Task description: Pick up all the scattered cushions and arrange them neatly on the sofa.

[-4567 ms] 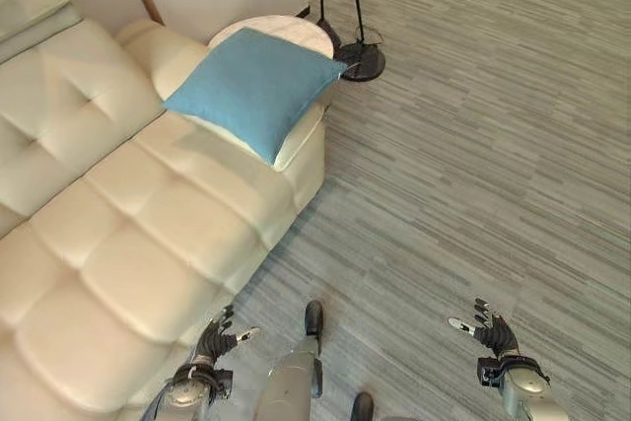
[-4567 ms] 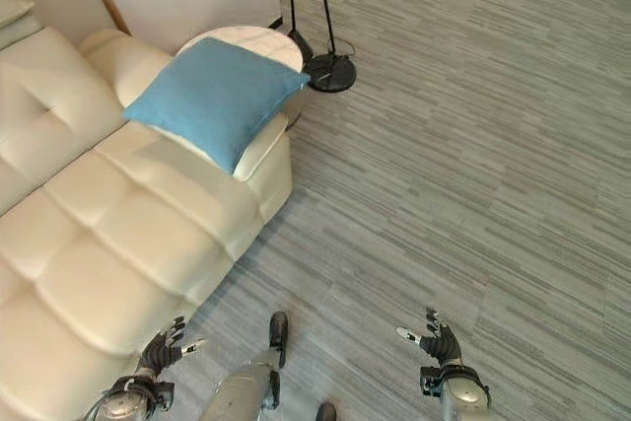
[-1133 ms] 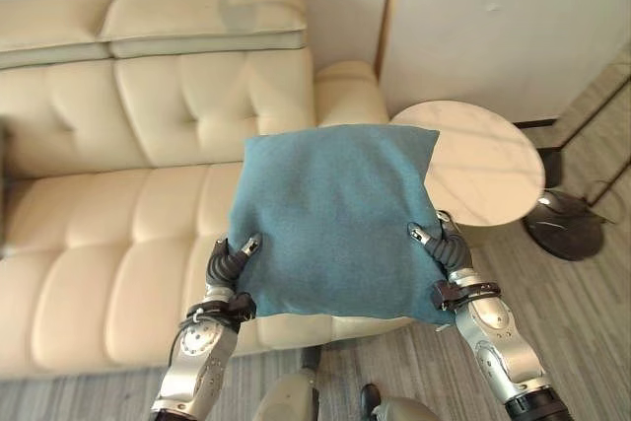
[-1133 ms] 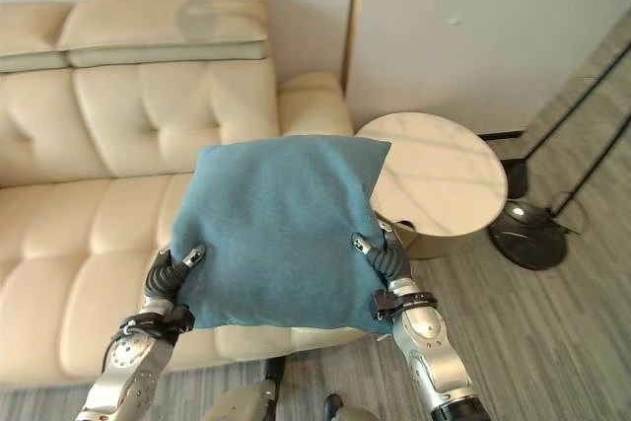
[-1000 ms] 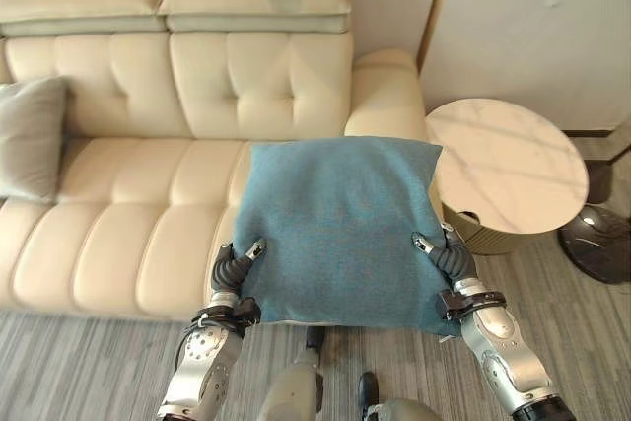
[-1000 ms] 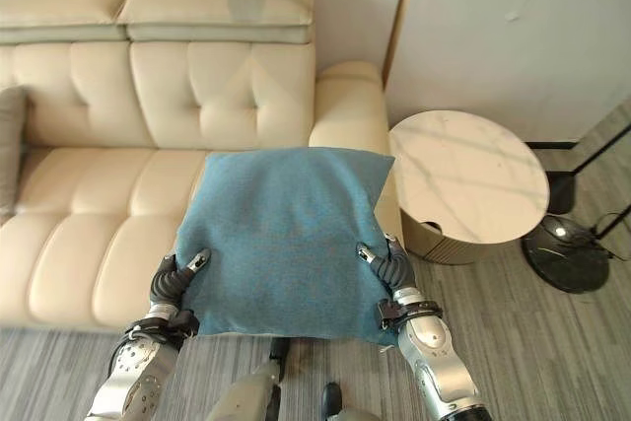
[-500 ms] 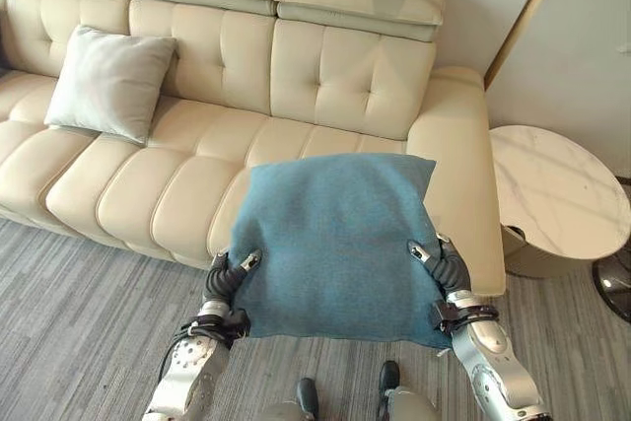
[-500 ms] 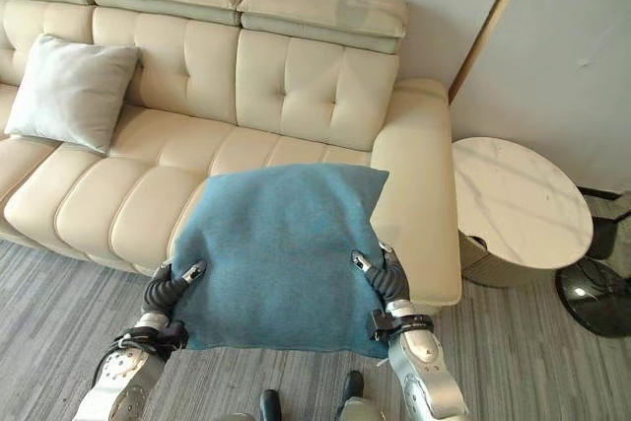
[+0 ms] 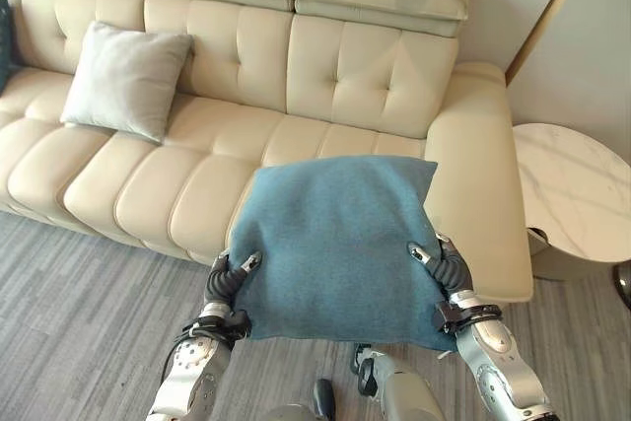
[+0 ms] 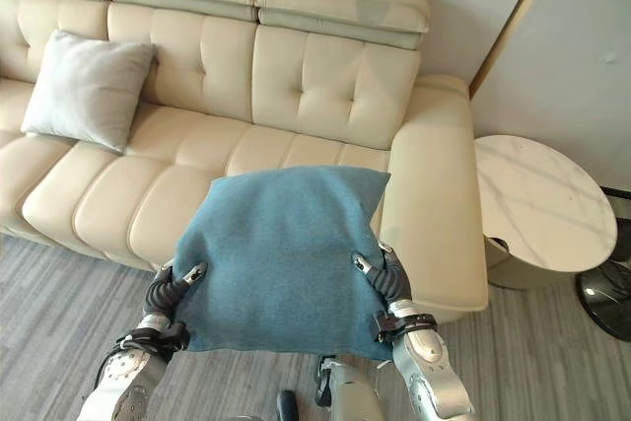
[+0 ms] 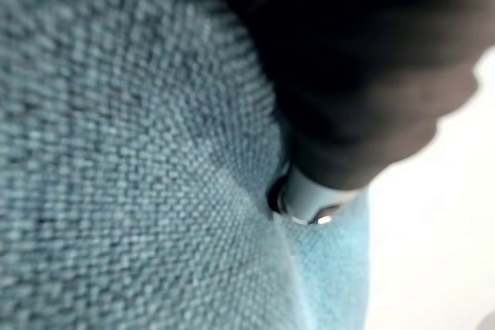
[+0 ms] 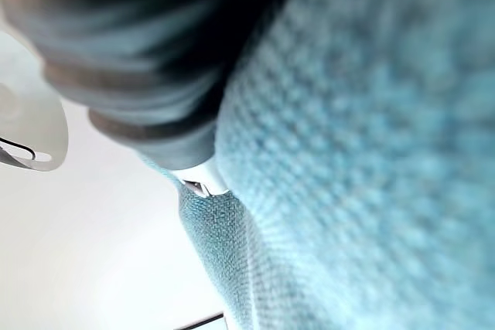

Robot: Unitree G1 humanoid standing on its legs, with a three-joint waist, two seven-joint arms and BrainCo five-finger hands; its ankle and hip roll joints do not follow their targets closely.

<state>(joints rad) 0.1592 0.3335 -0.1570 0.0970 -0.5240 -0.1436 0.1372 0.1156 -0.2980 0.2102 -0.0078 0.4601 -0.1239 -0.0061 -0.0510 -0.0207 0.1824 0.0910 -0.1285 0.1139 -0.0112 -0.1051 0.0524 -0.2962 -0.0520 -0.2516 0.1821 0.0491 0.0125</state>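
Observation:
I hold a blue cushion flat in front of me, above the front edge of the cream sofa. My left hand grips its near left edge, thumb on top and fingers curled under. My right hand grips the near right edge the same way. The blue weave presses against my left hand in the left wrist view, and the cushion lies just as close in the right wrist view. A light grey cushion leans upright against the sofa's backrest to the left.
A round marble-topped side table stands right of the sofa's armrest. Grey striped carpet covers the floor in front. A dark object peeks in at the sofa's far left edge.
The camera has shifted slightly, so sofa and table sit further right in view. Both hands keep the same grip on the blue cushion.

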